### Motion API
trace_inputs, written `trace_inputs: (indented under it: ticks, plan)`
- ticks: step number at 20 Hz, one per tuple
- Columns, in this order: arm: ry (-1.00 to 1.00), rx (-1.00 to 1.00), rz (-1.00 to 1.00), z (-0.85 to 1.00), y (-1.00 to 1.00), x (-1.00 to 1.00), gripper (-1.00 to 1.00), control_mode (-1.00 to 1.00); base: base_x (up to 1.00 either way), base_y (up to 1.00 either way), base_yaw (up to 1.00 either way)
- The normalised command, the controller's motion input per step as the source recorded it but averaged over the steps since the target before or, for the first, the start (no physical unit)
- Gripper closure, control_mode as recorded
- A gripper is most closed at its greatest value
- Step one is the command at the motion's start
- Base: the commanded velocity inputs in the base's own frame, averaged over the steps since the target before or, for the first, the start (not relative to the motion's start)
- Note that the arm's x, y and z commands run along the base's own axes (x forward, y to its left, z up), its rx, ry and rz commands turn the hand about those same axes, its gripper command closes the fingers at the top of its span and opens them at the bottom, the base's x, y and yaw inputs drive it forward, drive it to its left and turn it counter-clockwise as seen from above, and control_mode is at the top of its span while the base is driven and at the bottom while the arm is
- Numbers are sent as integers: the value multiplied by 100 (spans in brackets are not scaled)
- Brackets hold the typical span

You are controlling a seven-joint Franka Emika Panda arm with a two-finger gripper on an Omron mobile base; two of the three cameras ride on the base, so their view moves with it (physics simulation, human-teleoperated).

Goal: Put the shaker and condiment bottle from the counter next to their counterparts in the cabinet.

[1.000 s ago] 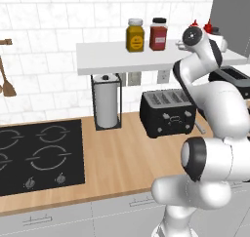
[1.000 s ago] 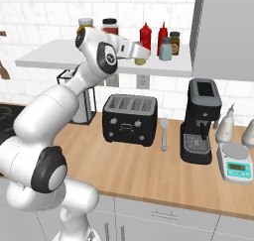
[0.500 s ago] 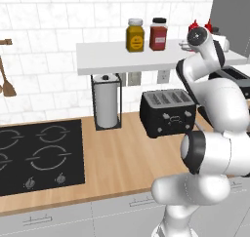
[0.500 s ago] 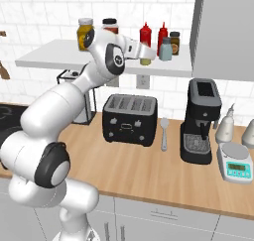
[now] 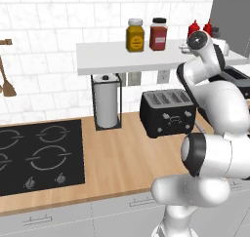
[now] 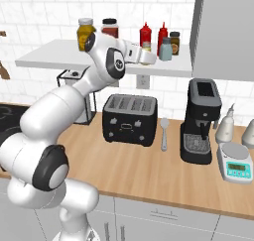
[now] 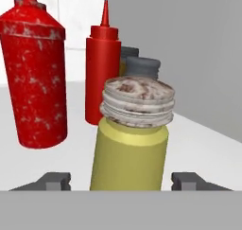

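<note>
The shaker (image 7: 130, 144) stands upright on the cabinet (image 7: 198, 144), grey top up. Two red bottles (image 7: 35, 73) stand behind the shaker. The end effector (image 7: 124, 181) is spread apart, fingers clear of the shaker.

Robot jaws released from the shaker.
The jaws, clamped on the yellow-green shaker (image 7: 130, 144) a second ago, now stand apart either side of it on the white cabinet (image 7: 198, 144) shelf.

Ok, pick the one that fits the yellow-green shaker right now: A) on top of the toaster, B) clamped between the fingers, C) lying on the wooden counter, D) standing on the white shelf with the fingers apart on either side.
D: the shaker stands upright on the shelf, gripper fingers clear of it.
</note>
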Motion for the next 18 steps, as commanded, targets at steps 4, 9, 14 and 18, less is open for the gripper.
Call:
trace_inputs:
  ticks: [4, 9, 14, 18]
  plan:
    - [0, 0, 0, -10, 0, 1, -100, -100, 0, 0, 0]
    - [-2, 0, 0, -5, 0, -2, -100, -100, 0, 0, 0]
    - [-17, 0, 2, -6, 5, -69, -100, -100, 0, 0, 0]
    - [-24, -1, 5, -31, 24, -100, -100, -100, 0, 0, 0]
